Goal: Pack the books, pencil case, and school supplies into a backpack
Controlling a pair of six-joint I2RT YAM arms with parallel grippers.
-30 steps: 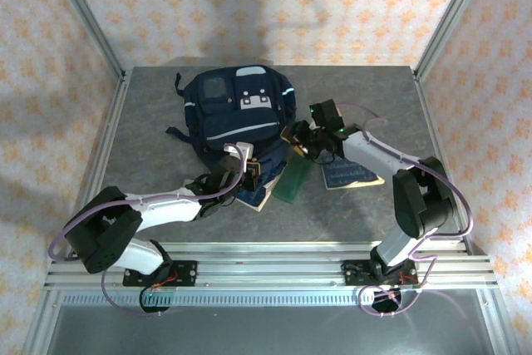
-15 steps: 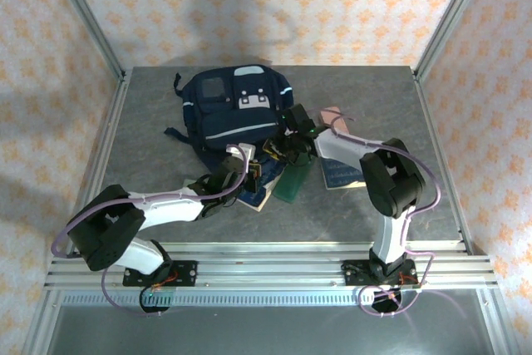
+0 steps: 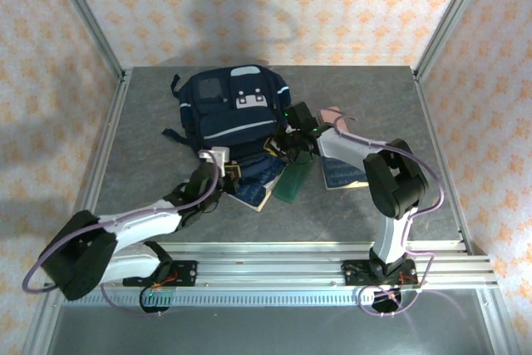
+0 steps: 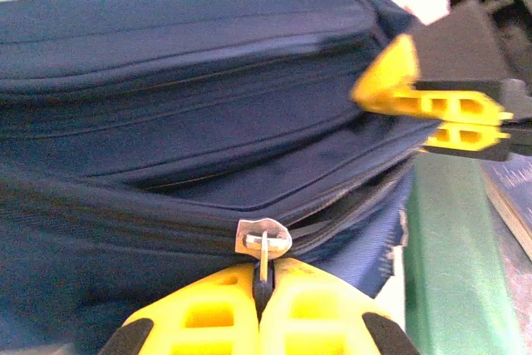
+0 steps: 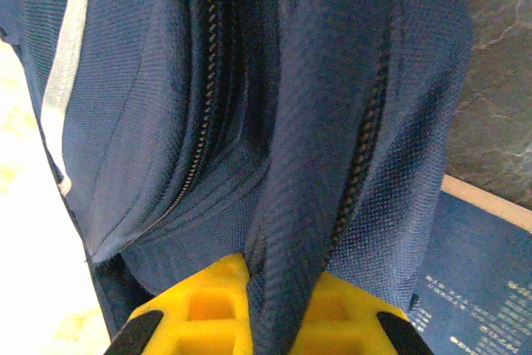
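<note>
The packing proper has not begun, judging by how things lie. The backpack [image 3: 235, 110] rests flat at the back of the bench [image 3: 150, 147] with its patched front facing up, and both arms are working at its near edge to get it open.

The left tool [image 4: 263, 282] is pressed together on the metal zipper pull [image 4: 264, 240], whose tab runs down between the two yellow fingers. To the right of the slider the zipper seam looks parted a little — a narrow dark gap — while to the left it reads as closed. By that the opening is barely started.

The right tool [image 5: 278, 284] is clamped on a raised fold of the backpack's navy fabric beside a zipper track, apparently holding the bag steady against the pull.

Everything to be packed that I can make out lies outside the bag. One dark blue book [image 3: 253, 182] sits just in front of the backpack, its far end partly under the bag's edge. The slim green rectangle [image 3: 292, 182] lies beside it. The second book [image 3: 342, 174] is further right, under the right arm. The pink pencil case [image 3: 332, 113] is just beyond that arm, near the backpack's right side.

What remains, then, is nearly all of it — finishing the zipper, spreading the mouth, and loading each item.
</note>
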